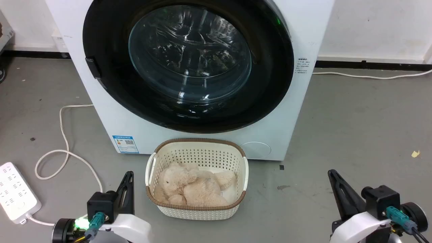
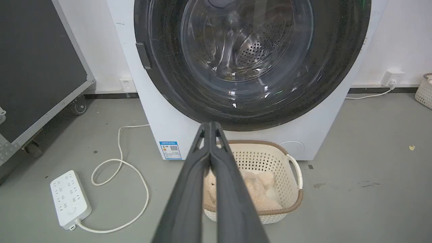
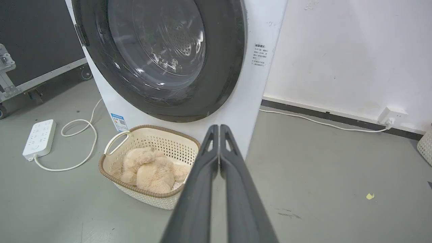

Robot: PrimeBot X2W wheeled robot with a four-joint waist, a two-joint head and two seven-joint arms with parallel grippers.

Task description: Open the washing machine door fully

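- Straight ahead of the robot, the large round glossy black washing machine door (image 1: 111,84), with its bulging clear glass window, sits shut against the white machine front (image 1: 297,111).
- Just below it, a cream perforated plastic basket (image 1: 199,141) holds a beige plush toy (image 1: 195,187).
- At lower left, the left gripper (image 1: 129,175) has its fingers pressed together, empty, well apart from the door.
- At lower right, the right gripper (image 1: 332,173) is likewise pinched together, holding nothing.

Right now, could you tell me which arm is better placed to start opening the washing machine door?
Left, probably. The door is shut, and the black tab on its left edge, likely the handle, is nearer the left gripper. The right gripper sits off the door's far side. Both grippers are shut.
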